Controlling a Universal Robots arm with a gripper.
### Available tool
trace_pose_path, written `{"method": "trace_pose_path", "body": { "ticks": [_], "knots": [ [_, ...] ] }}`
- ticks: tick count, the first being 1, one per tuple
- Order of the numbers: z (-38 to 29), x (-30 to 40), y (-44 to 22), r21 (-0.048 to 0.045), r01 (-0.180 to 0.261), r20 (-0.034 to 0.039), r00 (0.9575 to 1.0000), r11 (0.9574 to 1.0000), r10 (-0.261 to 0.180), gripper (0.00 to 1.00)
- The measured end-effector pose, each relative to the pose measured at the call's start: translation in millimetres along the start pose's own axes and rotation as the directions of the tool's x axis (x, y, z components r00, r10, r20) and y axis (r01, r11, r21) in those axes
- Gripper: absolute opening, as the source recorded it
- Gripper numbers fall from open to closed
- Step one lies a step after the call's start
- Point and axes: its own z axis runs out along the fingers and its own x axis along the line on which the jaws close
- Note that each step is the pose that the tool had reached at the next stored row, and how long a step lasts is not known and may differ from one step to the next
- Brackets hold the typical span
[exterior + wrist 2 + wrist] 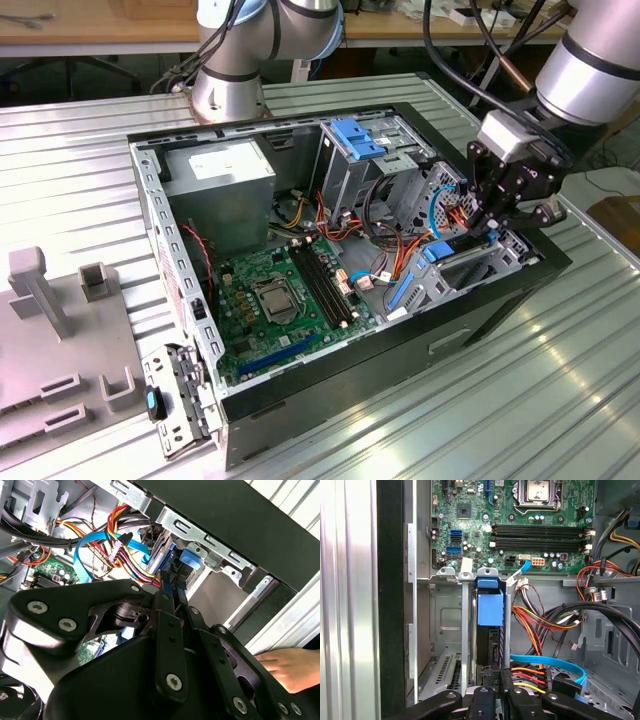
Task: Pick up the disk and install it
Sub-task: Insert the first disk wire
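The disk (490,611) stands on edge in the metal drive bay (465,630) at the front corner of the open computer case (480,315), its blue carrier end toward the motherboard. In the exterior view its blue frame (436,250) shows just below my gripper (490,232). My gripper (497,675) is shut on the disk's near edge, and in the second wrist view the two fingers (165,605) close narrowly on the blue-framed disk (189,562). The dark body of the disk is mostly hidden between the bay walls.
Bundles of red, yellow and orange wires (540,625) and a blue flat cable (545,661) lie beside the bay. The motherboard (285,300), power supply (220,180) and a cage with a light-blue latch (360,140) fill the case. A person's hand (285,667) rests outside the case wall.
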Motion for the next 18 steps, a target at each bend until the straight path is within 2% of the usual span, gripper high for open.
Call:
{"method": "trace_pose_path", "body": {
  "ticks": [18],
  "knots": [
    [3.5,1.0,-0.5,-0.0001,0.0,0.0002,1.0,1.0,0.0,0.16]
  ]
}}
